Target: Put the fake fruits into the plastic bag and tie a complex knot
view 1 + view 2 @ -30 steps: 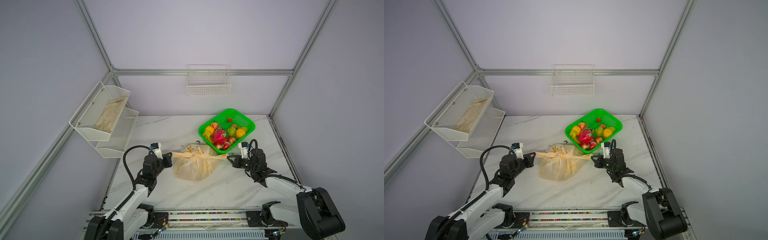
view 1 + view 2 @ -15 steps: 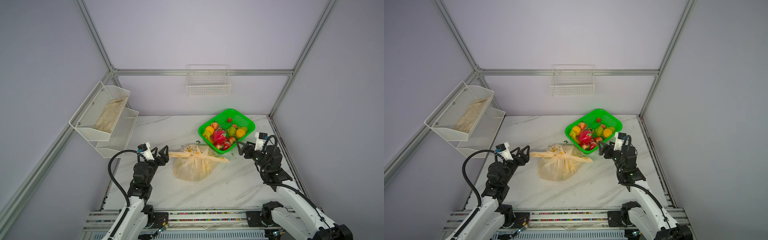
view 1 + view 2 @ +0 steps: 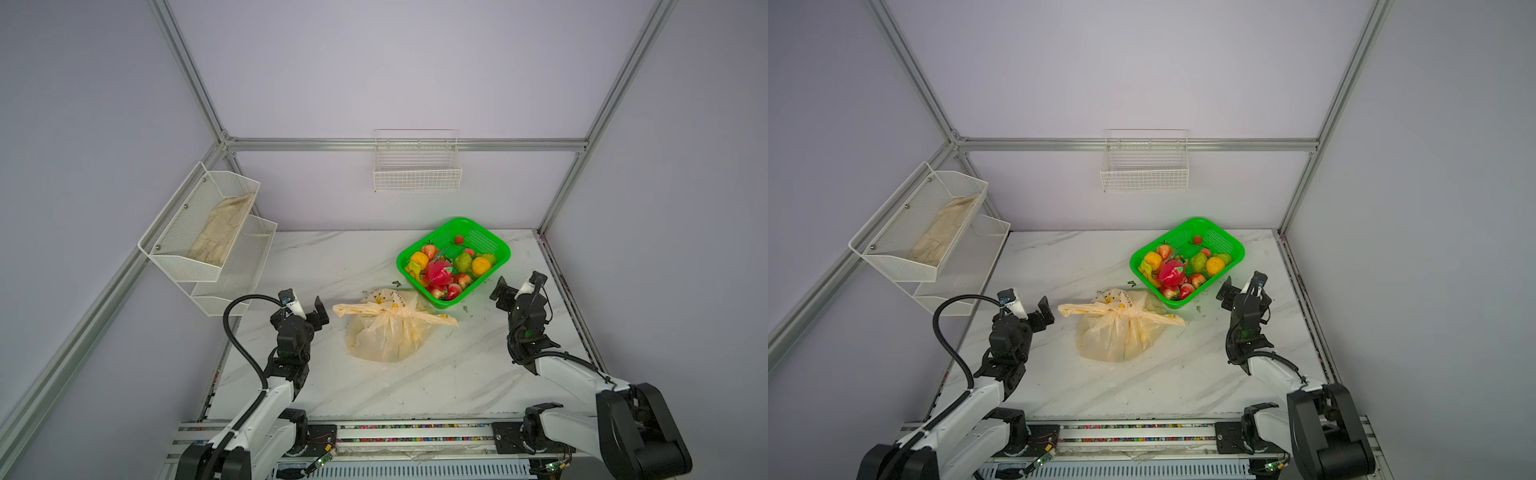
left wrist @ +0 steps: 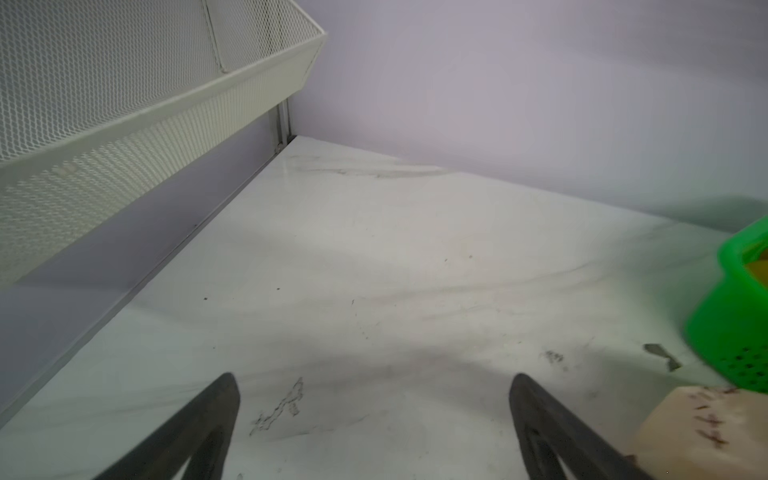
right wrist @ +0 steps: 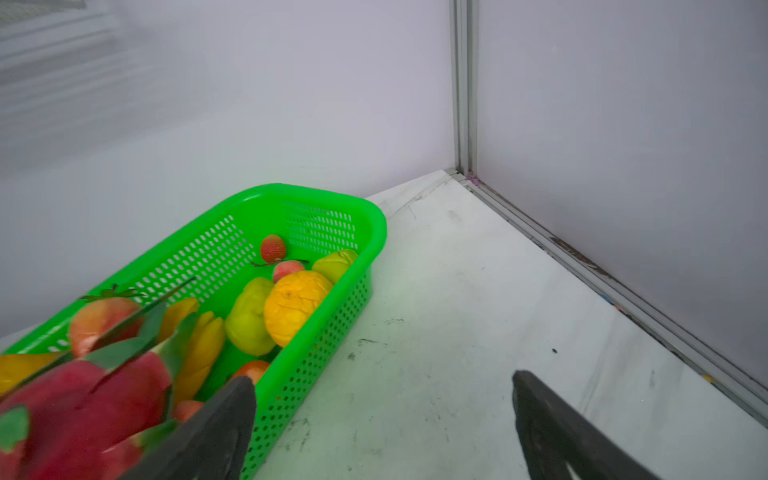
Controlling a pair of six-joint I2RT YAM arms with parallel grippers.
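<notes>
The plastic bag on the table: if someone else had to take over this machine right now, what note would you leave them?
Left gripper: open, empty, beside the bag's left tail, not touching it.
Right gripper: open, empty, next to the green basket, apart from the bag.
Plastic bag: lies bulging on the table; its contents cannot be made out.
Done: the handles are tied into a knot, with two tails lying out sideways.
Left: many fake fruits sit in the basket. Probably check whether the knot is tight and whether those belong in the bag.
</notes>
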